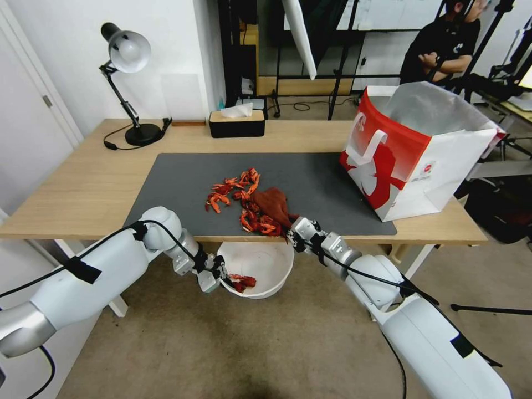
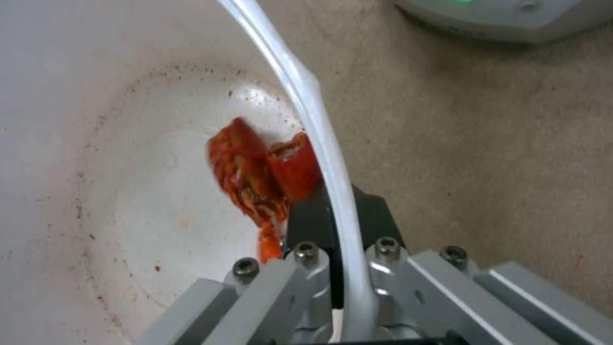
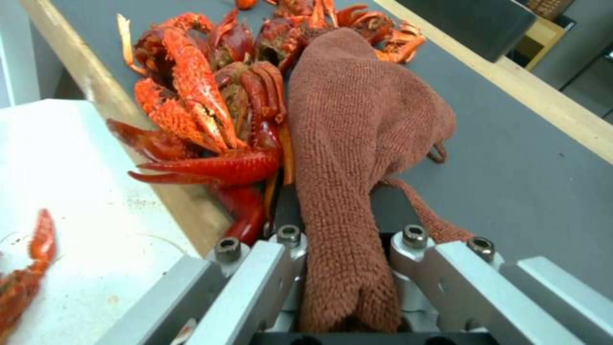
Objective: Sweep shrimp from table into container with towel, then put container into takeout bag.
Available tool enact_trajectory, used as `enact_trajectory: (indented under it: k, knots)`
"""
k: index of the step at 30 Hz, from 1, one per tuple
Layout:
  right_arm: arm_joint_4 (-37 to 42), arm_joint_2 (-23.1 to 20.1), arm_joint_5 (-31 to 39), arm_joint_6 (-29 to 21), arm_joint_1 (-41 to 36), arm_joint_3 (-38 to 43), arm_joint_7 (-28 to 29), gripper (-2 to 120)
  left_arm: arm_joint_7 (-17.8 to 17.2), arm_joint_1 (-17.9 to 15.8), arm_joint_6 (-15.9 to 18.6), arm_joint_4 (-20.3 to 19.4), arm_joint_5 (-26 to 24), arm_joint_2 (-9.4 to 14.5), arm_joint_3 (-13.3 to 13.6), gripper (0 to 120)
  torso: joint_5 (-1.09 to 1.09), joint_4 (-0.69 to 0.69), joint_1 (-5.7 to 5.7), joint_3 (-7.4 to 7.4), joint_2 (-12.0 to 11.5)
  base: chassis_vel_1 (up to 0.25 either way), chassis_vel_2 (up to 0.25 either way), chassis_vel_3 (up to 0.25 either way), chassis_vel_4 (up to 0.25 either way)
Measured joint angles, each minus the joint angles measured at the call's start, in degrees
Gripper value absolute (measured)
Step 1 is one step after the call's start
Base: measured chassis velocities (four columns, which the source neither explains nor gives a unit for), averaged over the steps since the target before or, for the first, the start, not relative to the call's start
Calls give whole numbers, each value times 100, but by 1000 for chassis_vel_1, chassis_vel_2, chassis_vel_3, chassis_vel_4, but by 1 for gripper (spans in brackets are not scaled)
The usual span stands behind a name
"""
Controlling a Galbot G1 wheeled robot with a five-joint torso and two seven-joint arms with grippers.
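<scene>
Two pincers clamp: left (image 1: 217,279) on container (image 1: 266,260) rim, right (image 1: 292,233) on towel (image 1: 272,204) beside shrimp (image 1: 235,194).

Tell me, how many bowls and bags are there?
2: one white bowl, held by the left gripper just below the table's front edge, and one red-and-white bag standing open on the table's right end. Nothing else of either kind appears.

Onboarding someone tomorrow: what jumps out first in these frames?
The red shrimp heaped on the grey mat at the table front edge, with the right gripper shut on a brown towel beside them. Just below the edge, the left gripper holds the white container by its rim, a few shrimp inside.
</scene>
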Motion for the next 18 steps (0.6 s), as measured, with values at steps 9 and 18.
enact_trajectory:
  k: [9,18]
  knots:
    - [38,23,-33,-7,-32,-20,13,8,5,81,0,-42,6,48,-80,0,0,1,0,0,0,0,0,0,0]
    - [143,41,-85,-9,-120,-35,30,8,2,109,-2,-64,6,80,-120,0,0,2,0,0,0,0,0,0,0]
